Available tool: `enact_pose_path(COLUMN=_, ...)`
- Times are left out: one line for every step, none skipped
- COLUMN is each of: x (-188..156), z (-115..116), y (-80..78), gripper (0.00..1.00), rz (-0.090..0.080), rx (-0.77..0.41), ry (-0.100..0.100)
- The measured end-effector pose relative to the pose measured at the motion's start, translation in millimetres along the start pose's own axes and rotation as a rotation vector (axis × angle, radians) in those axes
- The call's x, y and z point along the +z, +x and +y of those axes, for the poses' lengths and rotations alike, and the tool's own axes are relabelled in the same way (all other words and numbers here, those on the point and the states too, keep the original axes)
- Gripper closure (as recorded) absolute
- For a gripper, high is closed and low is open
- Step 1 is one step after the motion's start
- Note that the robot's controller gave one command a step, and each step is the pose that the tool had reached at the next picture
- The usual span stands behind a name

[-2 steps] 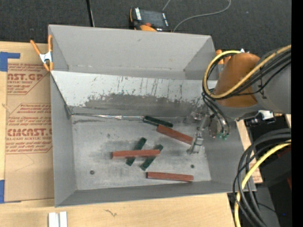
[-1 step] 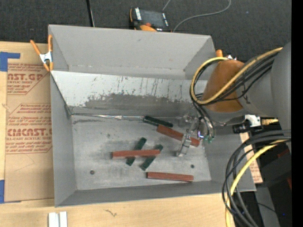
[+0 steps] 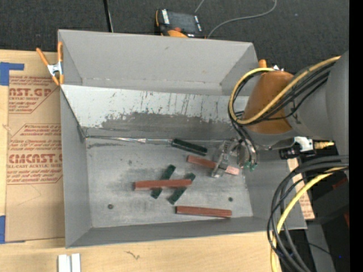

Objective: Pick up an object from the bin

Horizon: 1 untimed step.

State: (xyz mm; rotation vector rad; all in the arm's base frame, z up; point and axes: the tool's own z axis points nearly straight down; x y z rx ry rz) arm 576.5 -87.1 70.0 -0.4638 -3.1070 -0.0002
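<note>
My gripper [image 3: 224, 164] is low in the bin's right part, close to the right wall. Its fingers [image 3: 219, 166] stand on either side of the right end of a short reddish-brown stick [image 3: 202, 162] lying on the floor there. A pinkish piece [image 3: 232, 170] shows right at the fingertips. A dark green, nearly black block lies just up and left of the gripper, along the foot of the back wall.
A long brown stick [image 3: 163, 183] lies across two dark green blocks [image 3: 163, 181] [image 3: 181, 188] mid-floor. Another brown stick [image 3: 203, 211] lies near the front wall. A shiny crease in the metal runs along the back wall's foot.
</note>
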Motion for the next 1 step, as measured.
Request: enact_pose_path(x=-139.7, z=10.4, y=-0.4, gripper=1.0, rz=-0.011, rx=-0.088, ry=-0.001)
